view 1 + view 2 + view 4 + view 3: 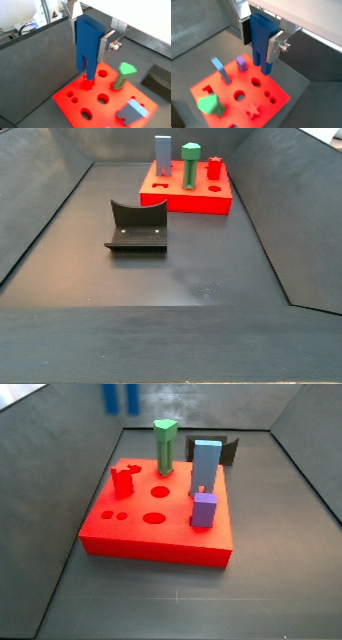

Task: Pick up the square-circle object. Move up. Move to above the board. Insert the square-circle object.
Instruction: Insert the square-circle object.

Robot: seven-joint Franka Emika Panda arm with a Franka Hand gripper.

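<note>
The gripper [93, 35], clamped on the square-circle object [88, 47], hung high above the board [70, 97], the dark blue piece's prongs pointing straight down toward its holes.

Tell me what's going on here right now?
The Panda's gripper is shut on the small dark blue two-pronged piece, holding it prongs-down in the air over the large bright red flat board. It is not inserted yet. A green post, light-blue block, purple block and small red peg stand on the board.
</note>
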